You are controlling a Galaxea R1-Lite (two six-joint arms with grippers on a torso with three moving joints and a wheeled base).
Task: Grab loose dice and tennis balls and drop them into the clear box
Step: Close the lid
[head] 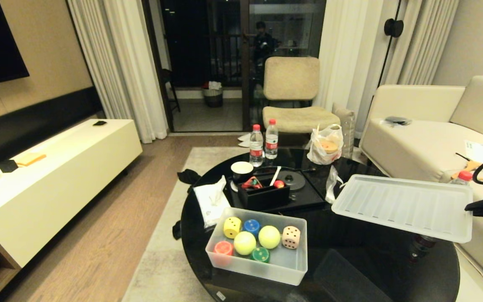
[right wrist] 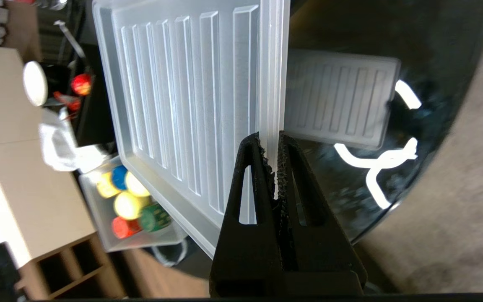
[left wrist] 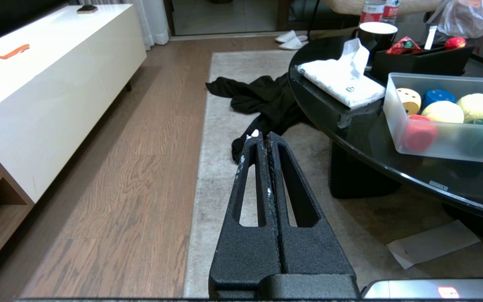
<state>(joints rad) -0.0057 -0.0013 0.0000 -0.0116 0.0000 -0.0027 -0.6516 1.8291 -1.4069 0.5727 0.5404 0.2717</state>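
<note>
The round black glass worktop (head: 363, 251) carries the clear box (head: 296, 262) at its near left edge, open-topped. Above the right half of the worktop the ribbed lid (head: 405, 205) is lifted clear of the surface, roughly level, held by its right-hand rim in the right gripper (right wrist: 274, 167), whose jaws are clamped narrow on that thin edge; in the head view only the dark end of that arm shows at the right border. Behind the clear box sits a black organiser tray (head: 262, 197) with small bits in it, and to its left a white tissue pack (head: 211, 201). Inside the clear box lie all the pieces: two tennis balls (head: 245, 243) side by side in the middle, the yellow die (head: 232, 227) and blue die (head: 251, 226) along the far wall, the beige die (head: 291, 237) toward the right, the red-orange die (head: 223, 248) at the near left corner, and the green die (head: 260, 254) at the near wall. The left gripper (left wrist: 263, 136) hangs off the worktop's left side above the rug, jaws pressed together with nothing between them.
</note>
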